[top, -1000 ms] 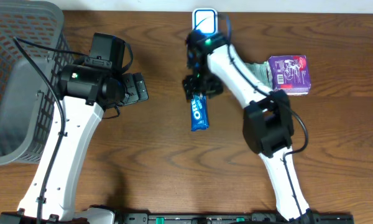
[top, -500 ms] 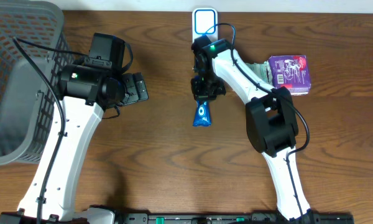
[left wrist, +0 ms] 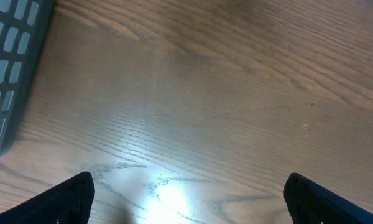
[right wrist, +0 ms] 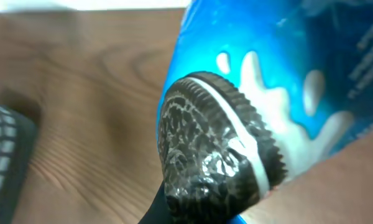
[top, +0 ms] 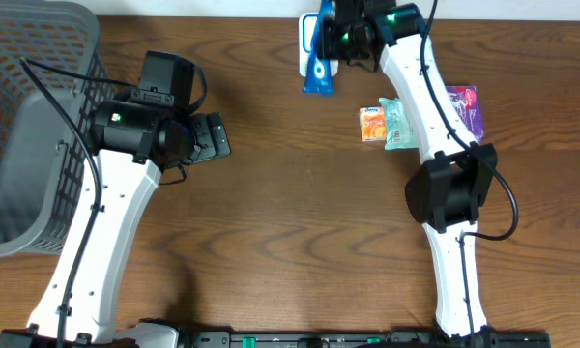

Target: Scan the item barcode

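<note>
Oreo packet point(top: 318, 70) clamped between the right jaws, protruding beyond their tips.

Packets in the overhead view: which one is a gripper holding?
The blue cookie packet, clamped in the right gripper; the orange packet and purple box lie loose on the table.

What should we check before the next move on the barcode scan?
1. Grip: right gripper shut on the Oreo pack: ok.
2. Placement: the pack overlaps the scanner in the overhead view: ok.
3. Barcode facing the scanner: cannot tell; the right wrist view shows only the cookie print.
4. Left gripper open, empty, away from the scanner: ok.
5. Orange snack pack and purple box lie clear of the scanner: ok.
</note>
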Robot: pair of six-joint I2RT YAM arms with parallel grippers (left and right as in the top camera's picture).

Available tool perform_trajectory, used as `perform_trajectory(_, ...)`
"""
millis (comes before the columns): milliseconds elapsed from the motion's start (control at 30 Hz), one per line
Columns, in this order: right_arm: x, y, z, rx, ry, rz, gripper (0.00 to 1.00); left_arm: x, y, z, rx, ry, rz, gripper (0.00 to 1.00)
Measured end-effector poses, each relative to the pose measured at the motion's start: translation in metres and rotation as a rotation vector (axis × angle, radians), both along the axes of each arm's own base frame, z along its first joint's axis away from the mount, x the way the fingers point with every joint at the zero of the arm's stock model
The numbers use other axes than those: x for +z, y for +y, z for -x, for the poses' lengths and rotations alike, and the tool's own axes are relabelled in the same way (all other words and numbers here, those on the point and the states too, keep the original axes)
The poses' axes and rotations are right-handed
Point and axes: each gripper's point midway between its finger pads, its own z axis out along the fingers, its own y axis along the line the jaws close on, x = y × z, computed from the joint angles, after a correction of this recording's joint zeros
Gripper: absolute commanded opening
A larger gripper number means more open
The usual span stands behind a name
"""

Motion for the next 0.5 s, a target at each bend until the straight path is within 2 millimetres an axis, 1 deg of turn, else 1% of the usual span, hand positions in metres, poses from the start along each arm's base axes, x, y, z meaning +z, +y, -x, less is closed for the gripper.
perform_trajectory(133,0.018,0.013,-0.023,-0.038,-0.075,-0.117,0.01,0.000,0.000,0.000,0.000,0.000,0.000,0.98)
perform_trajectory(167,0.017,0.014,-0.024,-0.041,-0.075,-0.128,0.01,0.000,0.000,0.000,0.000,0.000,0.000,0.98)
perform_trajectory(200,0.017,0.017,-0.031,-0.052,-0.078,-0.170,0.01,0.000,0.000,0.000,0.000,0.000,0.000,0.98)
perform_trajectory(267,0.010,0.019,-0.033,-0.067,-0.052,-0.200,0.01,0.000,0.000,0.000,0.000,0.000,0.000,0.98)
perform_trajectory(367,-0.007,0.012,-0.033,-0.113,0.031,-0.231,0.01,0.000,0.000,0.000,0.000,0.000,0.000,0.98)
perform_trajectory(500,-0.013,0.000,-0.030,-0.173,0.128,-0.286,0.01,0.000,0.000,0.000,0.000,0.000,0.000,0.98)
